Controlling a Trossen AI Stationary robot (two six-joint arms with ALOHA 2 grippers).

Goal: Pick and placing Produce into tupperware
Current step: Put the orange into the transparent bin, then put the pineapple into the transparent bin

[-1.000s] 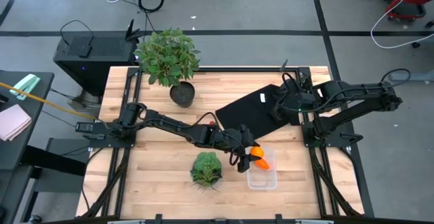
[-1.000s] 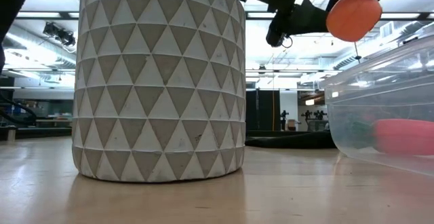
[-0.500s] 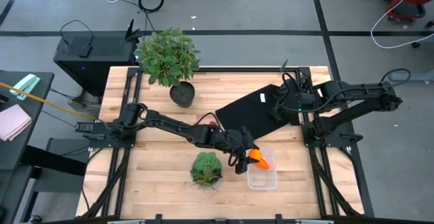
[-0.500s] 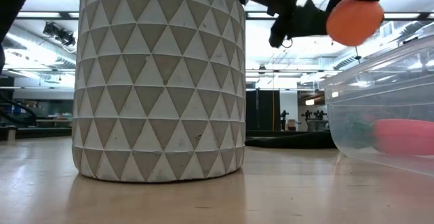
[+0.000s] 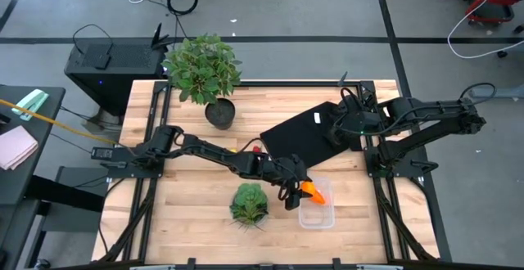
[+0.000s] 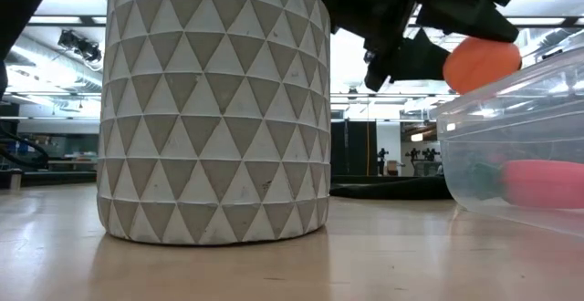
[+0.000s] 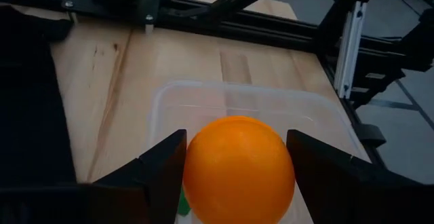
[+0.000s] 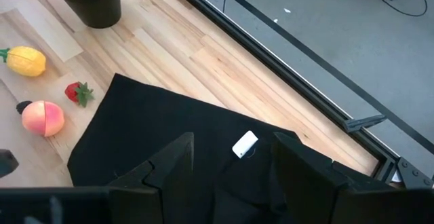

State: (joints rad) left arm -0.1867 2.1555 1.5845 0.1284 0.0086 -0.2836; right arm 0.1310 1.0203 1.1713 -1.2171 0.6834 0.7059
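- Over on the left, the potted succulent [image 5: 248, 203] sits untouched, just beside the work.
- Mid-table, the left gripper [image 5: 296, 190] has its jaws closed snugly on the orange ball [image 7: 239, 168], right above the tupperware [image 5: 316, 213] near rim.
- It should centre over the box and release low, so the ball doesn't bounce out.
- Far right, the right gripper [image 8: 230, 176] waits over the black cloth [image 8: 176, 142], jaws apart, empty.

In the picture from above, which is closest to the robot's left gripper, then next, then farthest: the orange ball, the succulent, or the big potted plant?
1. Orange ball: held in the left gripper, over the tupperware.
2. Succulent: on the table beside the left arm.
3. Potted plant: at the table's far edge.
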